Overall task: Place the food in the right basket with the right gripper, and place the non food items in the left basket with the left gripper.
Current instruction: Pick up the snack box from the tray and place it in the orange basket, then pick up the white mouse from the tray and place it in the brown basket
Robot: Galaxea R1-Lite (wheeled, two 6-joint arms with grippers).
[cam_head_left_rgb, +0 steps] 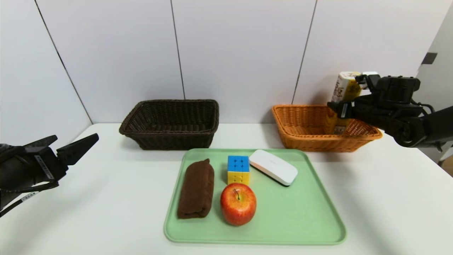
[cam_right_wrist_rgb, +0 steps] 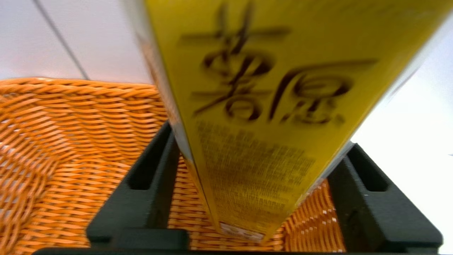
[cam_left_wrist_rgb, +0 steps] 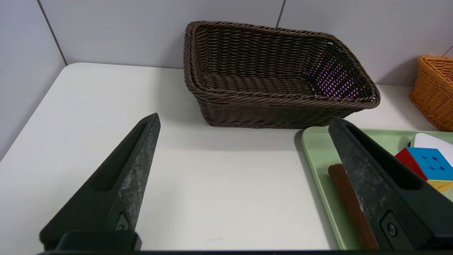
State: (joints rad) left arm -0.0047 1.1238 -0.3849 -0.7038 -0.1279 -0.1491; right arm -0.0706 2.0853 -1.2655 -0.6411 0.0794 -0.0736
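The yellow snack box (cam_head_left_rgb: 345,90) stands upright and slightly tilted in the orange basket (cam_head_left_rgb: 300,131), its bottom end down on the weave (cam_right_wrist_rgb: 63,177). My right gripper (cam_right_wrist_rgb: 262,134) is open, its fingers straddling the box (cam_right_wrist_rgb: 262,106) partway up. The red-yellow apple (cam_head_left_rgb: 238,203), brown cloth bundle (cam_head_left_rgb: 196,187), puzzle cube (cam_head_left_rgb: 238,169) and white oval case (cam_head_left_rgb: 273,166) lie on the green tray (cam_head_left_rgb: 254,241). My left gripper (cam_head_left_rgb: 74,138) hangs open and empty over the table's left side, short of the dark brown basket (cam_head_left_rgb: 170,124).
In the left wrist view the dark basket (cam_left_wrist_rgb: 276,92) sits just past the open left gripper (cam_left_wrist_rgb: 244,118), with the tray's corner (cam_left_wrist_rgb: 318,152) and cloth (cam_left_wrist_rgb: 348,202) beside one finger. White wall panels stand right behind both baskets.
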